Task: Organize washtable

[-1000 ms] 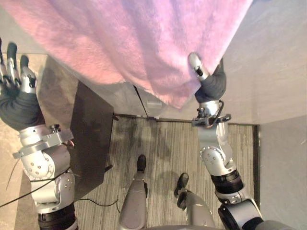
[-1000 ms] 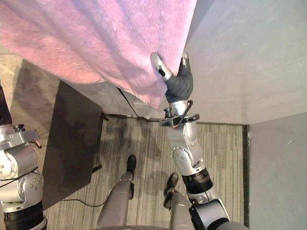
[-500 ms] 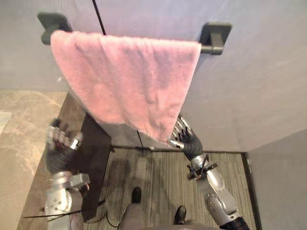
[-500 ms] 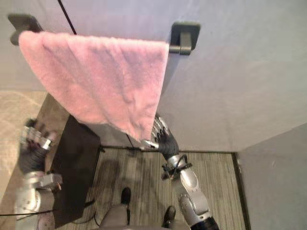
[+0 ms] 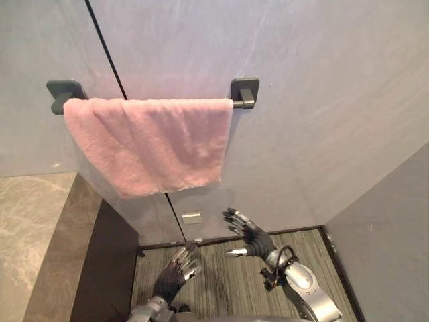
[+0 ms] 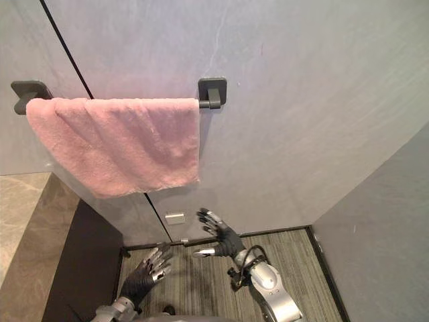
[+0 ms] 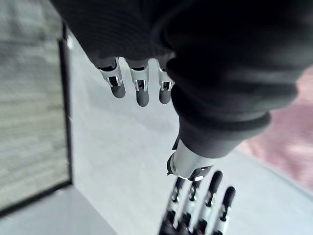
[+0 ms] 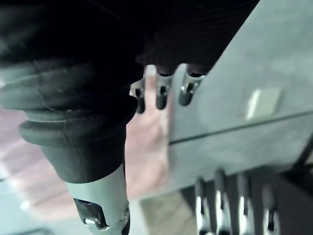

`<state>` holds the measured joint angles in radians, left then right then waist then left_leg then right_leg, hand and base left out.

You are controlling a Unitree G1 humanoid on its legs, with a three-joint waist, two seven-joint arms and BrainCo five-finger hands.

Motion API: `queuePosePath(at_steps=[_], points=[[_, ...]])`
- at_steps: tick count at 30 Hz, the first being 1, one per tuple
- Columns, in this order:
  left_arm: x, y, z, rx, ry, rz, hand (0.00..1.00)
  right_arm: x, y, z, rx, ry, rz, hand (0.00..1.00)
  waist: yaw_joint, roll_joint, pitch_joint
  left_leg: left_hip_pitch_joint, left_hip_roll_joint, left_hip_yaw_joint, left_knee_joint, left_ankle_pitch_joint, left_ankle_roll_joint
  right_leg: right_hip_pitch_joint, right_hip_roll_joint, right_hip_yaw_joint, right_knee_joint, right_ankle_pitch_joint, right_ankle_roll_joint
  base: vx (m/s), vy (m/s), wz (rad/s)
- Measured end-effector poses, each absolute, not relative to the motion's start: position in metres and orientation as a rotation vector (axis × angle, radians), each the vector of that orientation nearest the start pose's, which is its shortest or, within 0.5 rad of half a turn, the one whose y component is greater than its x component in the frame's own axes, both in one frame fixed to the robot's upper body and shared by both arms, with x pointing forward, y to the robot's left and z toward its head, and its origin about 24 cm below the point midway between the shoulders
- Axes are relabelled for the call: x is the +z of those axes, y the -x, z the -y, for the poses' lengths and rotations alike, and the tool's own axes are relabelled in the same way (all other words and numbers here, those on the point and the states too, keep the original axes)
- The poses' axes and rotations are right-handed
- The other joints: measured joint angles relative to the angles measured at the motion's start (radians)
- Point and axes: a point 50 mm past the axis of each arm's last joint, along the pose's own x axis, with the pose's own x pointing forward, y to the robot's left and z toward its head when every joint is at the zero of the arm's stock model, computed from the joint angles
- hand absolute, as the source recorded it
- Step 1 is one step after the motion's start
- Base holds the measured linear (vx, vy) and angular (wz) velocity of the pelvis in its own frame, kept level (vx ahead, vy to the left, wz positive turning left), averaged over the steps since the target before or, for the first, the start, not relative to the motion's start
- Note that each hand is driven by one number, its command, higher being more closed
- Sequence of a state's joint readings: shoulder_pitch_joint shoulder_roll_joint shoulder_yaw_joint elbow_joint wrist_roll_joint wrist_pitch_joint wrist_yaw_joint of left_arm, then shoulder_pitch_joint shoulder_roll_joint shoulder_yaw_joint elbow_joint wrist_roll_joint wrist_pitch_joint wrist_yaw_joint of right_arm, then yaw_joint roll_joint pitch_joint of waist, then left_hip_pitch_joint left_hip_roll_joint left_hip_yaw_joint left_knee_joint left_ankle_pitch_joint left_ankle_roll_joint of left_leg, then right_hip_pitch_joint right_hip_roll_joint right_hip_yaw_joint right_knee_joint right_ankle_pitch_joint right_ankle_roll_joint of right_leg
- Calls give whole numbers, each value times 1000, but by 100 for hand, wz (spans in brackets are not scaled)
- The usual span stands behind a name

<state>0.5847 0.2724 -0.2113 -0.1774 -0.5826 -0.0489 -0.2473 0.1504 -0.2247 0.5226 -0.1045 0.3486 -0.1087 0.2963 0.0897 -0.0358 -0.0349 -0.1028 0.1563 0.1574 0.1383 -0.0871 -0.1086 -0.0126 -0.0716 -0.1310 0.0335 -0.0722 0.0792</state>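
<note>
1. Both sets of fingers are straight and spread wide, closed on nothing. The left hand's fingers point up toward the wall. The right hand's fingers fan out beside them, with the thumb stuck out to the side.
2. The left hand and the right hand are raised side by side low in the head views. They are near each other but not touching, and both palms are empty.
3. From the left wrist, that hand's fingertips hang in open air before the wall, with the other hand's fingers past them. The right wrist view shows the same of its own fingertips.
4. The pink towel hangs well above both hands, draped over a dark bar. It is spread flat along most of the bar, and its lower edge slants, lower on the left.
5. The bar runs between a left bracket at the towel's left end and a right bracket just past its right end.
6. Behind it is a grey wall with a thin dark seam running down behind the towel. A small pale plate sits low on the wall.
7. To the left lies a stone counter with a dark side panel. A striped floor lies below the hands.
</note>
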Motion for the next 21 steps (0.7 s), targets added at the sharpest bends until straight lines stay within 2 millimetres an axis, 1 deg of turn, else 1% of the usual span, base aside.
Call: queuePosePath(at_steps=[1,2,3,4,5,6,7,8,9,10,11,12,13,15,16,18,19,21], points=[[-12,-120,-159,-246,446,-330,0,36,-185,57,794,-250,-17,0,0,1,-1,3,-1,2,0,-1,1,5,-1,1,-5,5,1,-5,44,-12],[-5,-126,-159,-256,462,-291,0,48,-186,47,843,-282,31,0,0,1,-1,7,-4,4,-1,-1,2,11,-3,2,-14,12,2,-22,49,-7],[6,-138,-158,-259,479,-218,0,67,-188,34,914,-305,123,0,5,-1,-2,10,-9,6,-3,-2,4,16,-7,7,-26,19,5,-29,49,-5],[11,-144,-158,-257,483,-186,0,75,-190,29,937,-317,159,0,5,-1,-2,11,-12,6,-3,-2,4,18,-10,7,-29,21,5,-38,46,-1],[19,-154,-156,-237,490,-127,0,89,-194,20,964,-320,226,0,6,-1,-2,13,-18,3,-3,-1,5,23,-14,6,-34,25,9,-36,45,3],[24,-159,-155,-229,496,-97,0,94,-196,17,973,-321,254,0,7,0,-1,13,-20,3,-2,-1,5,24,-16,6,-35,27,10,-42,51,4],[38,-171,-156,-196,505,-5,0,108,-200,8,992,-330,318,0,9,-1,3,11,-24,2,-1,2,9,23,-19,6,-35,30,10,-35,39,4],[45,-175,-158,-180,507,33,0,113,-201,4,999,-331,340,0,9,-3,7,8,-25,-1,0,3,10,23,-20,6,-35,32,9,-40,31,7],[59,-184,-161,-149,509,117,0,123,-203,-2,1006,-336,381,0,9,-5,17,2,-26,-6,3,5,14,19,-20,5,-35,37,7,-61,21,10],[73,-191,-166,-124,509,202,0,131,-205,-8,1011,-342,420,0,9,-1,26,-22,-26,-12,8,9,18,2,-19,2,-35,44,6,-62,18,10],[81,-195,-168,-112,509,248,0,135,-207,-10,1011,-339,439,0,10,-9,34,-30,-26,-15,13,10,20,-4,-19,0,-34,48,6,-122,19,8],[95,-201,-172,-88,509,330,0,146,-210,-15,1007,-328,489,0,12,3,64,-58,-26,-19,22,13,24,-27,-19,0,-33,55,6,-87,14,4],[101,-205,-175,-78,508,365,0,151,-212,-18,1008,-320,518,0,13,-4,74,-74,-26,-20,26,15,26,-40,-19,-1,-33,62,5,-132,26,-2],[125,-218,-183,-37,510,493,0,170,-221,-28,994,-285,604,0,24,4,136,-150,-27,-22,47,27,39,-103,-20,0,-33,90,4,-149,36,-6],[131,-221,-184,-30,512,524,0,174,-225,-29,983,-270,621,0,28,7,153,-168,-28,-23,48,35,39,-121,-22,0,-33,98,3,-178,53,0],[152,-233,-185,-22,515,613,0,191,-244,-27,907,-215,677,0,33,12,208,-226,-37,-28,49,62,48,-175,-29,-3,-34,118,5,-153,55,6],[155,-236,-184,-22,515,623,0,194,-249,-26,886,-204,688,0,34,12,213,-239,-38,-28,49,66,50,-189,-30,-3,-34,122,4,-115,43,7],[164,-250,-181,-21,523,654,0,203,-265,-17,795,-165,707,0,36,11,220,-275,-49,-28,32,88,57,-232,-39,-4,-34,132,6,-69,32,5]])
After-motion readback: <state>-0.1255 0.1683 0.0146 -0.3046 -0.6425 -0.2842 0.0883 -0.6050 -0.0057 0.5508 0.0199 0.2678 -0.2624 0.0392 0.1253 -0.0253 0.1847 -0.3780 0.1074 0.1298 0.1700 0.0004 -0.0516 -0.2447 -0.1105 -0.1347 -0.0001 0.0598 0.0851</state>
